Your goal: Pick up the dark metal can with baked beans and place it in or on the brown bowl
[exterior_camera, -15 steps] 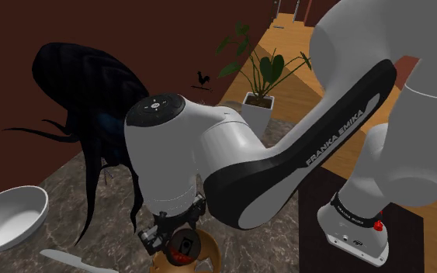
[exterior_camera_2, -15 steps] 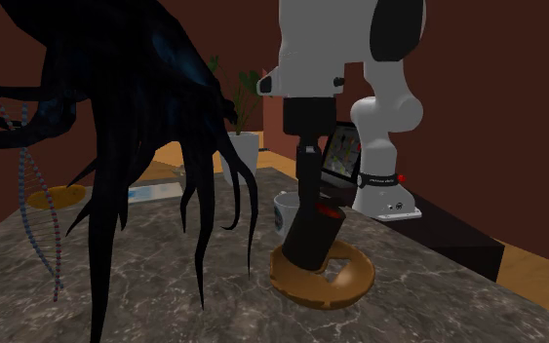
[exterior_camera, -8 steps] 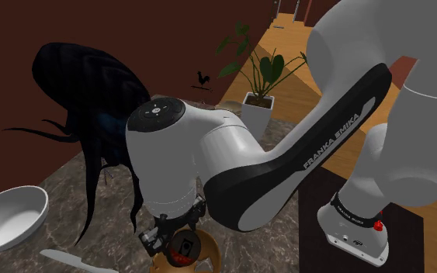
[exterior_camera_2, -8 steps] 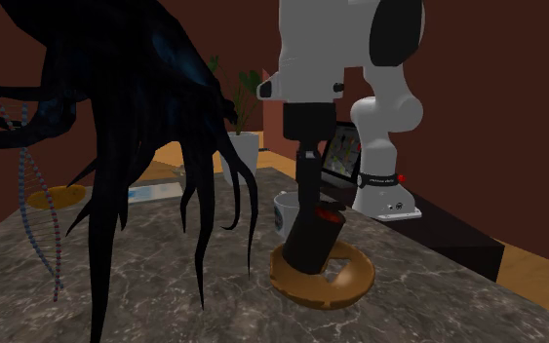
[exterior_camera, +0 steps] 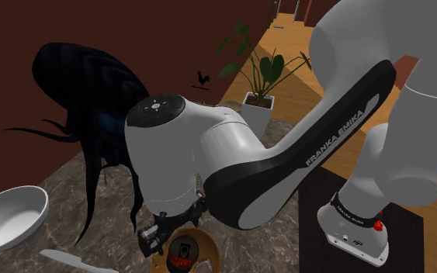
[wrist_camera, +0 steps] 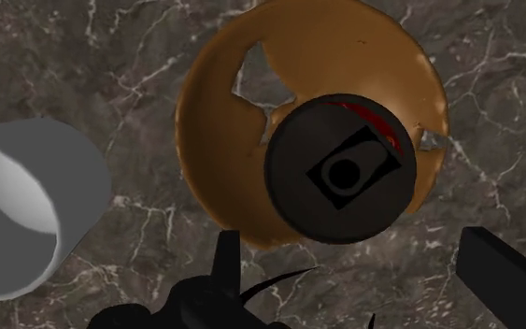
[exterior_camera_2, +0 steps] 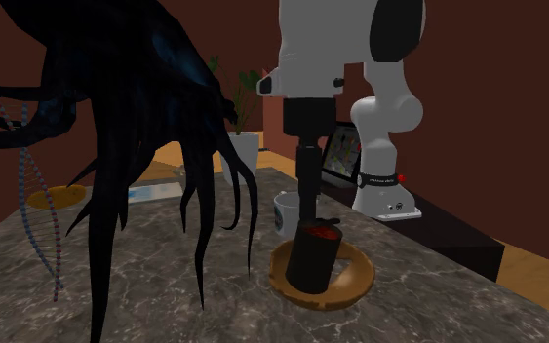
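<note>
Dark cylindrical can stands in round brown bowl on veined marble; gripper released, wrist view showing lid tab.

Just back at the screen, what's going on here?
The white arm is working over a marble counter. The dark can stands upright in the brown bowl. The pincer hangs open above the can, not clasping it, so the placing looks done.

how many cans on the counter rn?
1. The dark can stands in the brown bowl on the marbled counter. The big black object may hide others.
</note>
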Controlling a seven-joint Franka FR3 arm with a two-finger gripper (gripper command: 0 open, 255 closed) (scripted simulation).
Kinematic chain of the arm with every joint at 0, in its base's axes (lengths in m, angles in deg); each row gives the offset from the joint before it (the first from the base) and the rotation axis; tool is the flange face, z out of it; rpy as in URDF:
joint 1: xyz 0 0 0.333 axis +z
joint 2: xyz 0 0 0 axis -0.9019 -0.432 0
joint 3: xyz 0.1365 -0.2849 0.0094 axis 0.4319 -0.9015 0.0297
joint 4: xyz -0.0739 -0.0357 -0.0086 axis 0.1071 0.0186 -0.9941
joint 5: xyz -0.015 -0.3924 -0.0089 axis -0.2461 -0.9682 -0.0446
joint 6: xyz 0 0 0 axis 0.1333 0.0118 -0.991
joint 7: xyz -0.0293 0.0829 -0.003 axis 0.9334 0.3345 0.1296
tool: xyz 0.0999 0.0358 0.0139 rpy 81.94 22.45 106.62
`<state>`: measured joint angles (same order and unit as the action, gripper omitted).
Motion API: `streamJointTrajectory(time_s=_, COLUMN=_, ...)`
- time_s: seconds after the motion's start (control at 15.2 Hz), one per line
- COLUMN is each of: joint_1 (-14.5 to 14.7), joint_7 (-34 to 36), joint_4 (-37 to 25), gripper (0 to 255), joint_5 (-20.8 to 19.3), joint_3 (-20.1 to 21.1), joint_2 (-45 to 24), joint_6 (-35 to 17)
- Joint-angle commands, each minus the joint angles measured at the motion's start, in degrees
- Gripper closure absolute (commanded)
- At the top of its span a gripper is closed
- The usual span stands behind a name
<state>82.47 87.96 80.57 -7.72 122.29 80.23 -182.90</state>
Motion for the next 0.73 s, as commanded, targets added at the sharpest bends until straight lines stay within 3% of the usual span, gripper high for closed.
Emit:
streamJointTrajectory(time_s=0.0, joint_1=-0.3, joint_7=-1.0, joint_4=-1.4, gripper=0, joint_5=1.5, joint_3=0.3, joint_2=1.7, joint_6=2.7)
streamJointTrajectory(time_s=0.13, joint_1=-0.7, joint_7=-2.0, joint_4=-3.2, gripper=0, joint_5=3.0, joint_3=0.5, joint_2=3.6, joint_6=5.9)
streamJointTrajectory(time_s=0.66, joint_1=-0.6, joint_7=-2.0, joint_4=-3.2, gripper=0, joint_5=3.0, joint_3=0.5, joint_2=3.6, joint_6=5.9)
